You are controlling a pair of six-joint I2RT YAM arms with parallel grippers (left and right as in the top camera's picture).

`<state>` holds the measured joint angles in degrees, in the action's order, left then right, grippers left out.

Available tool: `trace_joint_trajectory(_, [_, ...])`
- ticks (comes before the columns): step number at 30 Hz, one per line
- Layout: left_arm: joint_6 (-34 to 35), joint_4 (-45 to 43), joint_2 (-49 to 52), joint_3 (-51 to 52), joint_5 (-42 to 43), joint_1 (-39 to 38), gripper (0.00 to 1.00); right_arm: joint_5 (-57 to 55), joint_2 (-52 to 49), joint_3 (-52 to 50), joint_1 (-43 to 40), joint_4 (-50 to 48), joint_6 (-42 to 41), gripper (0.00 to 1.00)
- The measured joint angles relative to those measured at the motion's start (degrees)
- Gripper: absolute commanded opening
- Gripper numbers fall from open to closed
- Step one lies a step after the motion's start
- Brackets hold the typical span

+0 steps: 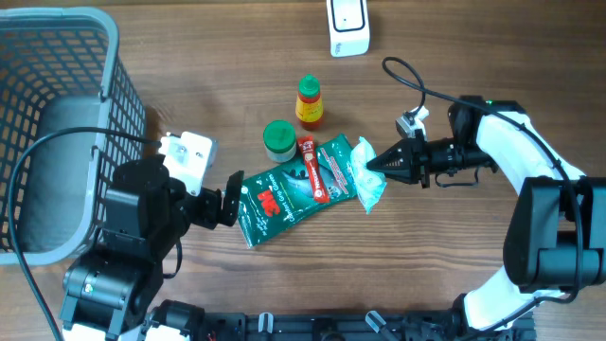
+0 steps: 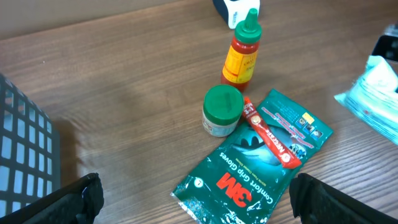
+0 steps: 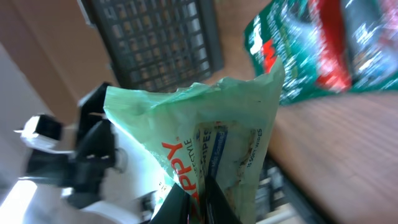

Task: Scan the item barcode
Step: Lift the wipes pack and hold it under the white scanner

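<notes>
1. Overhead: the right gripper (image 1: 372, 166) is clamped on one end of the pale green wipes packet (image 1: 368, 186), so that looks like the item picked for scanning. The packet is just right of the 3M gloves pack (image 1: 284, 194), at its edge. It's off the table. The white scanner (image 1: 347, 26) is at the far edge, well apart, so my guess is a carry up to it comes next. The left gripper (image 1: 230, 201) is wide open and holding nothing, parked at the near-left end of the gloves pack beside the basket (image 1: 114, 57).
2. Left wrist: both fingers (image 2: 323, 199) are spread with nothing between them. The sauce bottle (image 2: 242, 50) and green-lidded jar (image 2: 222, 109) stand upright. A red stick pack (image 2: 270, 134) lies on the gloves pack.
3. Right wrist: the packet fills the view, pinched at its lower edge. Printed text shows but no barcode, so it probably needs turning.
</notes>
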<state>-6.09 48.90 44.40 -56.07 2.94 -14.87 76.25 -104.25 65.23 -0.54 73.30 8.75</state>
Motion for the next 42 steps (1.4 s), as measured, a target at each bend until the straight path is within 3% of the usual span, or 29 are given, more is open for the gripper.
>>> trace_joint_trajectory(4, [0.00,0.00,0.00,0.00,-0.02,0.00,1.00,3.04,0.00,0.00,0.00,5.88,0.35,0.04])
trace_joint_trajectory(12, [-0.02,-0.02,0.00,0.00,-0.02,0.00,1.00,12.22,0.00,0.00,0.00,8.09,0.13,0.04])
trace_joint_trajectory(22, [-0.02,-0.02,0.00,0.00,-0.02,0.00,1.00,12.81,0.00,0.00,0.00,13.86,3.56,0.04])
trace_joint_trajectory(38, [-0.02,-0.02,0.00,0.00,-0.02,0.00,1.00,6.01,0.00,0.00,0.00,11.32,6.80,0.05])
trace_joint_trajectory(42, [0.00,0.00,0.00,0.00,-0.02,0.00,1.00,4.39,0.00,-0.11,-0.02,5.75,9.81,0.05])
